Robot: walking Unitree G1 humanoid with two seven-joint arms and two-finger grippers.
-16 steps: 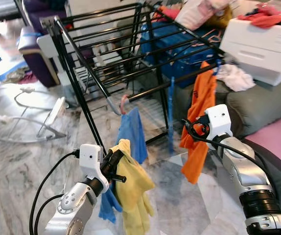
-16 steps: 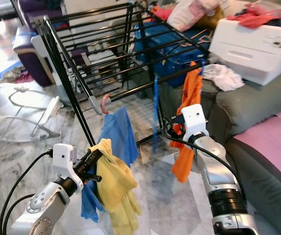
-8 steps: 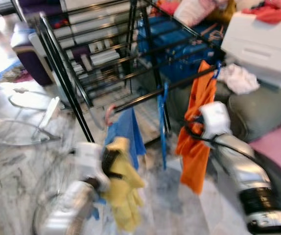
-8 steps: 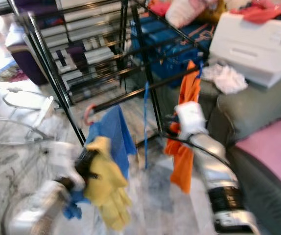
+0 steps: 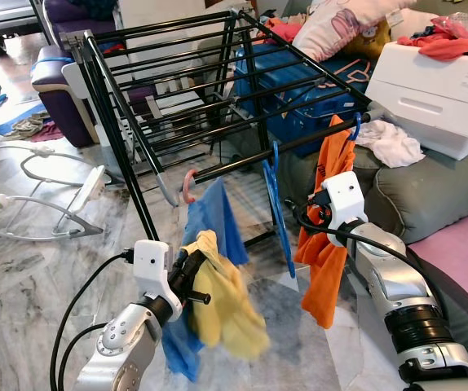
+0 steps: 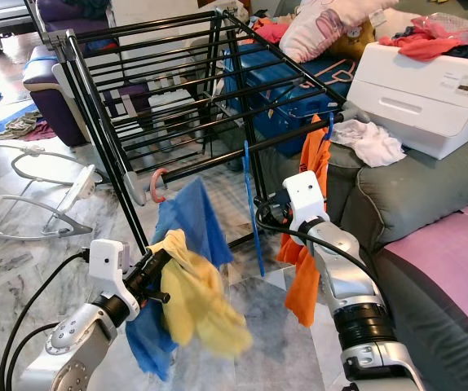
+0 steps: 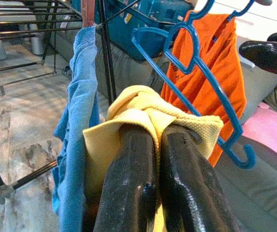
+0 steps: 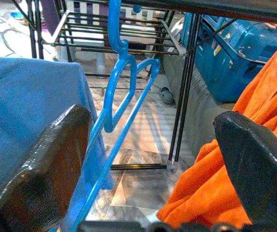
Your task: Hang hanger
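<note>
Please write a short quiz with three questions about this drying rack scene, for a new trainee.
1. True or false: the right hand is open.
2. What does the left hand hold? A) yellow cloth B) orange garment
3. Fill in: the empty blue hanger hangs from a bar of the black ___.

Key: 1 true; 2 A; 3 rack.
</note>
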